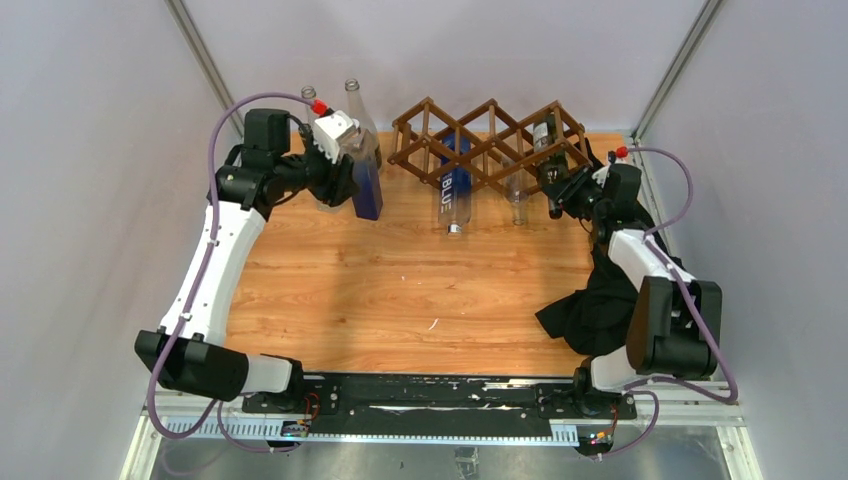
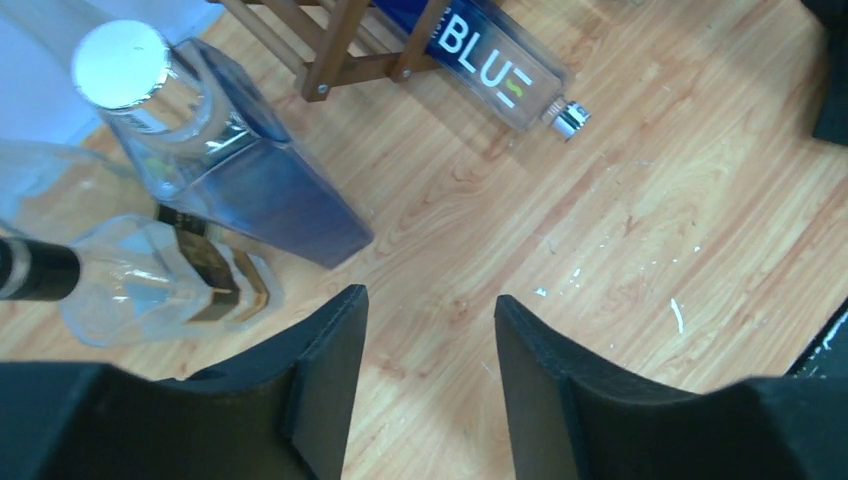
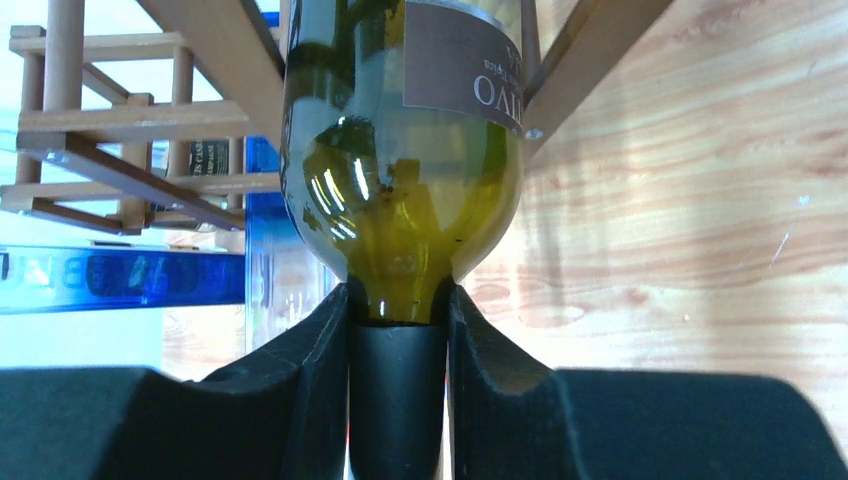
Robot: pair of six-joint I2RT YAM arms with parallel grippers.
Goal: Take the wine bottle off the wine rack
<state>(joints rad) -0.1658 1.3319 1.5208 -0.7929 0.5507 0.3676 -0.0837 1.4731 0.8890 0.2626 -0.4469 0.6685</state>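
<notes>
The brown wooden lattice wine rack [image 1: 490, 140] stands at the back of the table; its slats also show in the right wrist view [image 3: 120, 120]. A green wine bottle [image 1: 547, 140] with a dark label lies in its rightmost cell, neck toward the front. My right gripper [image 1: 560, 195] is shut on the bottle's black-foiled neck [image 3: 397, 380], and the green shoulder [image 3: 400, 200] fills that view. My left gripper [image 1: 345, 180] is open and empty [image 2: 430, 330] above bare wood, beside standing bottles at the back left.
A blue bottle marked BLUE [image 1: 455, 185] and a clear bottle [image 1: 517, 200] lie in the rack's other cells. A blue square bottle [image 2: 230, 160] and clear glass bottles [image 1: 355, 115] stand at the back left. A black cloth [image 1: 595, 310] lies by the right arm.
</notes>
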